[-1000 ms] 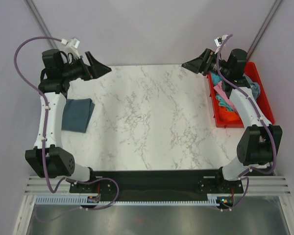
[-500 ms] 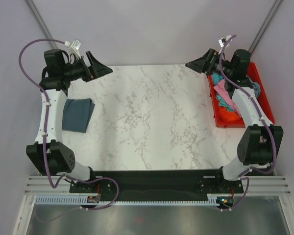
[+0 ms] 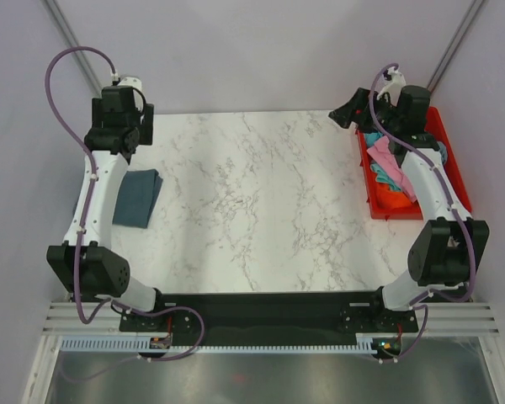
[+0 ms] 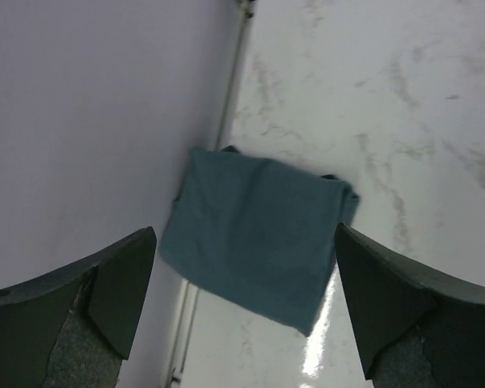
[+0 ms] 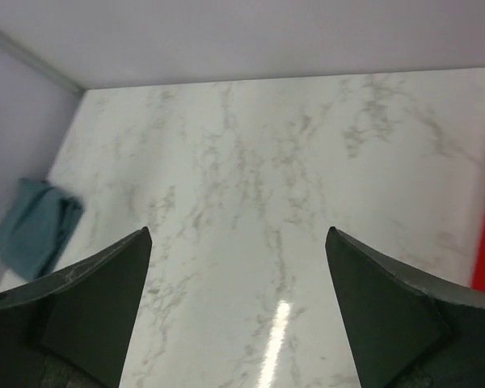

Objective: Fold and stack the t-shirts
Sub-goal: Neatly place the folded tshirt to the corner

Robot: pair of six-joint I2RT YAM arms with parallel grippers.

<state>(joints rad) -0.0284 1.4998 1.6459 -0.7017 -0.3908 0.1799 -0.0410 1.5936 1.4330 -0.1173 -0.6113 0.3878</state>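
Observation:
A folded dark slate-blue t-shirt (image 3: 135, 198) lies flat at the table's left edge. It fills the middle of the left wrist view (image 4: 259, 242) and shows small in the right wrist view (image 5: 32, 226). My left gripper (image 3: 123, 133) (image 4: 243, 229) hangs high above the table near the far left corner, pointing down toward that shirt, open and empty. My right gripper (image 3: 345, 114) (image 5: 238, 230) is open and empty, raised by the far right corner next to the bin. Pink (image 3: 384, 165), teal (image 3: 374, 135) and orange (image 3: 396, 200) shirts lie crumpled in the bin.
The red plastic bin (image 3: 451, 172) stands at the table's right edge, partly under my right arm. The white marble table (image 3: 252, 210) spreads between the arms. Grey walls close in on the left and behind.
My left gripper has swung from pointing right across the table to pointing down toward the folded shirt. My right gripper has drawn back a little toward the bin.

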